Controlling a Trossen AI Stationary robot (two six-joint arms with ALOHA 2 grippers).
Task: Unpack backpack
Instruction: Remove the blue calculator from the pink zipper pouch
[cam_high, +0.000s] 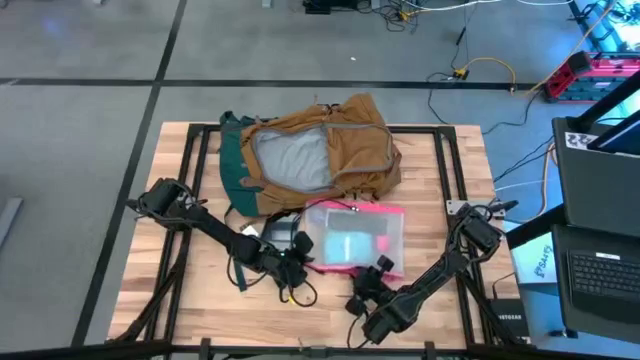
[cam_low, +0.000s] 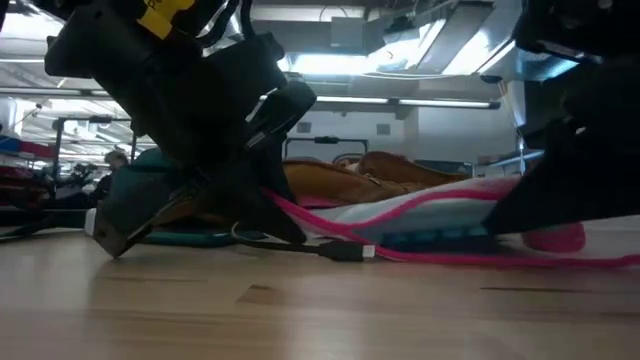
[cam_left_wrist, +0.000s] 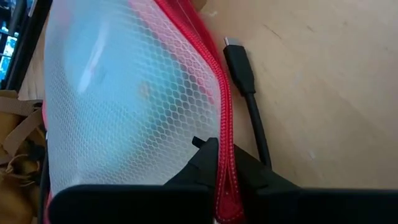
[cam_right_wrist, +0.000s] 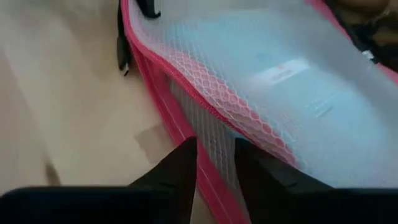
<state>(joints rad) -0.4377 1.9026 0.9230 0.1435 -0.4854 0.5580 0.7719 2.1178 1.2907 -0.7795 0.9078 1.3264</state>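
The tan-brown backpack (cam_high: 320, 150) lies open at the table's far middle, its grey lining showing and its dark green back panel (cam_high: 236, 170) on the left. Just in front of it, a clear mesh pouch with a pink zip edge (cam_high: 352, 238) lies on the table and holds something light blue. My left gripper (cam_high: 298, 264) is shut on the pouch's near left corner. At the near edge, further right, my right gripper (cam_high: 375, 276) is partly open around the edge of the same pouch. The backpack (cam_low: 370, 172) also shows behind the pouch (cam_low: 440, 215) in the low view. My left gripper pinches the pouch's pink zip edge (cam_left_wrist: 225, 155) between its two fingers. It comes in low from the table's near left, with the fingers along that edge. The pouch lies mostly flat beyond the fingers. My right gripper has the pouch's near edge, mesh wall and pink border (cam_right_wrist: 214, 152), between its two parted fingers. It comes in low from the near right. The rest of the pouch stretches away toward the backpack.
A black cable with a USB plug (cam_left_wrist: 244, 68) lies on the bare wood beside the pouch's left edge, close to my left gripper. The cable (cam_high: 290, 292) loops near the front edge. Black frame rails (cam_high: 200, 150) run along the table's sides.
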